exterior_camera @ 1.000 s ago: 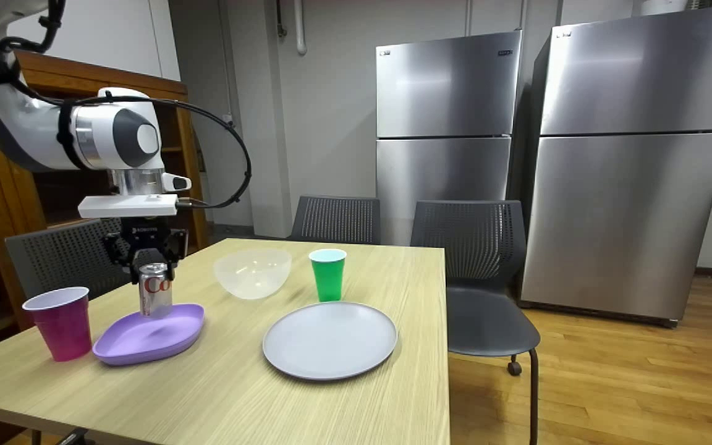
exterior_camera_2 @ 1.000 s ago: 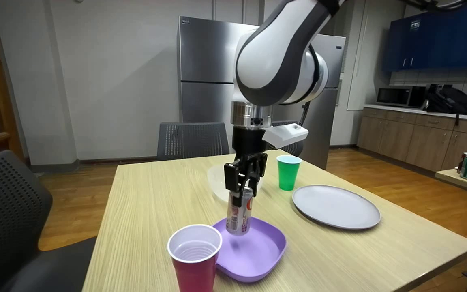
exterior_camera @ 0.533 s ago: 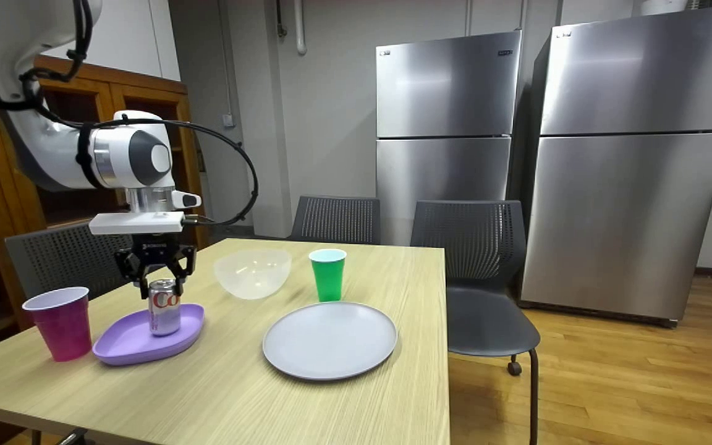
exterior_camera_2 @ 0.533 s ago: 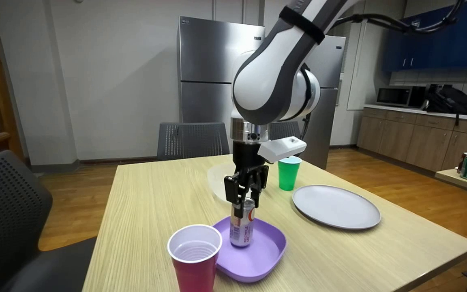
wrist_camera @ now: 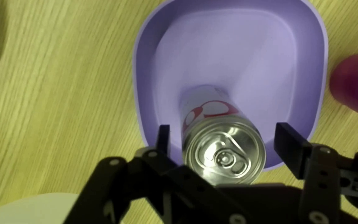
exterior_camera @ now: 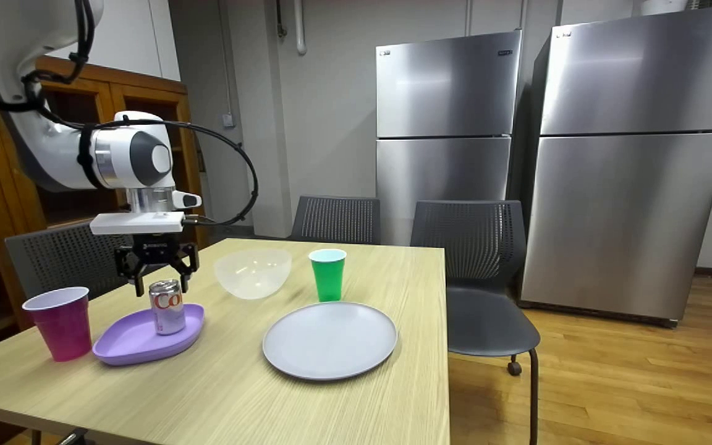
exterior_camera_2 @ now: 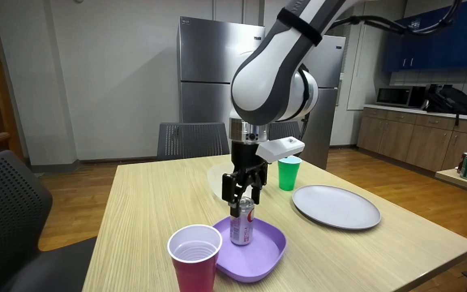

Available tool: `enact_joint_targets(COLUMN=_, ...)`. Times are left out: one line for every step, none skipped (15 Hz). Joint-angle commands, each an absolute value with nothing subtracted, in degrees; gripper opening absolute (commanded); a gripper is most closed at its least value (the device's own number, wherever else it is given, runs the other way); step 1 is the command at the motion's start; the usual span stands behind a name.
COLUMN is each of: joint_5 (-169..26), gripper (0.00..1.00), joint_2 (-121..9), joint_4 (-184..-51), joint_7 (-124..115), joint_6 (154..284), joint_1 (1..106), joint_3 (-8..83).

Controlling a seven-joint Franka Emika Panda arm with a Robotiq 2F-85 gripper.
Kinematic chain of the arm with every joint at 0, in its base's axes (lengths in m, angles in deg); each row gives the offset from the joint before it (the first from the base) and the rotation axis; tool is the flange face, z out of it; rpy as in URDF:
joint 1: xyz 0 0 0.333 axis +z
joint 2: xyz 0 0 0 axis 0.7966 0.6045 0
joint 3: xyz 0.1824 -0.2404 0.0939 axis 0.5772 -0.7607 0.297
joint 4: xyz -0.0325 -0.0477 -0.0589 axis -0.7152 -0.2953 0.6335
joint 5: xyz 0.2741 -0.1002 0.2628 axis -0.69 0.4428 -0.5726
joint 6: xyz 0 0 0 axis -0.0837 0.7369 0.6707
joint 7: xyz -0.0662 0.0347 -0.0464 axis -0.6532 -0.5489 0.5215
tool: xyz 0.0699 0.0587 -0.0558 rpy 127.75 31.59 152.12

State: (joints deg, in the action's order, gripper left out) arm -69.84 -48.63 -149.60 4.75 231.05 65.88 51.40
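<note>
The gripper point(exterior_camera: 162, 288), spread apart, straddled a soda can point(exterior_camera: 168, 311) standing on a purple plate point(exterior_camera: 122, 339), right of a pink cup point(exterior_camera: 62, 326).

The arm point(exterior_camera_2: 258, 85) is mostly glossy white with dark grey panels point(exterior_camera_2: 284, 81), plus a dark grey cap point(exterior_camera: 130, 147) with a white disc point(exterior_camera: 161, 158) on it. Black straps point(exterior_camera: 86, 154) hold a black cable point(exterior_camera: 255, 179) that loops way out. There's a shiny silver collar point(exterior_camera_2: 247, 130) with a flat white box point(exterior_camera: 138, 223) just below it. The gripper point(wrist_camera: 224, 141) is pretty much all black: spidery linkages point(wrist_camera: 194, 189), pale screw heads point(wrist_camera: 318, 217), tiny light lettering point(exterior_camera: 155, 245) I can't read.
</note>
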Motion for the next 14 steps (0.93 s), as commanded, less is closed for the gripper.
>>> enact_joint_targets(joint_5=-69.09, gripper=1.00, joint_2=-50.99, joint_4=-149.87, joint_7=3.92, joint_6=228.84, joint_1=66.32, joint_3=51.67)
enact_joint_targets(joint_5=-69.24, gripper=1.00, joint_2=-51.76, joint_4=-150.25, joint_7=4.24, joint_6=228.68, joint_1=66.18, joint_3=51.83)
enact_joint_targets(joint_5=-69.29, gripper=1.00, joint_2=-52.41, joint_4=-150.48, joint_7=4.31, joint_6=228.53, joint_1=66.12, joint_3=51.90)
enact_joint_targets(joint_5=-69.39, gripper=1.00, joint_2=-53.43, joint_4=-150.88, joint_7=4.45, joint_6=228.32, joint_1=65.99, joint_3=52.00)
enact_joint_targets(joint_5=-69.42, gripper=1.00, joint_2=-54.50, joint_4=-151.23, joint_7=4.42, joint_6=228.00, joint_1=65.90, joint_3=52.00)
enact_joint_targets(joint_5=-69.39, gripper=1.00, joint_2=-55.34, joint_4=-151.37, joint_7=4.24, joint_6=227.62, joint_1=65.87, joint_3=51.92)
enact_joint_targets(joint_5=-69.51, gripper=1.00, joint_2=-56.28, joint_4=-151.49, joint_7=4.41, joint_6=227.05, joint_1=65.70, joint_3=51.93)
enact_joint_targets(joint_5=-69.77, gripper=1.00, joint_2=-57.15, joint_4=-151.70, joint_7=5.00, joint_6=226.69, joint_1=65.36, joint_3=52.02)
enact_joint_targets(joint_5=-69.69, gripper=1.00, joint_2=-53.33, joint_4=-149.76, joint_7=4.67, joint_6=228.83, joint_1=65.66, joint_3=51.95)
enact_joint_targets(joint_5=-69.70, gripper=1.00, joint_2=-54.19, joint_4=-149.87, joint_7=4.68, joint_6=228.29, joint_1=65.60, joint_3=51.96)
enact_joint_targets(joint_5=-69.70, gripper=1.00, joint_2=-54.87, joint_4=-150.07, joint_7=4.68, joint_6=227.96, joint_1=65.54, joint_3=51.97)
enact_joint_targets(joint_5=-69.71, gripper=1.00, joint_2=-55.25, joint_4=-150.28, joint_7=4.68, joint_6=227.89, joint_1=65.51, joint_3=51.97)
enact_joint_targets(joint_5=-69.71, gripper=1.00, joint_2=-55.40, joint_4=-150.43, joint_7=4.69, joint_6=227.88, joint_1=65.50, joint_3=51.97)
enact_joint_targets(joint_5=-69.71, gripper=1.00, joint_2=-55.40, joint_4=-150.54, joint_7=4.68, joint_6=227.88, joint_1=65.50, joint_3=51.97)
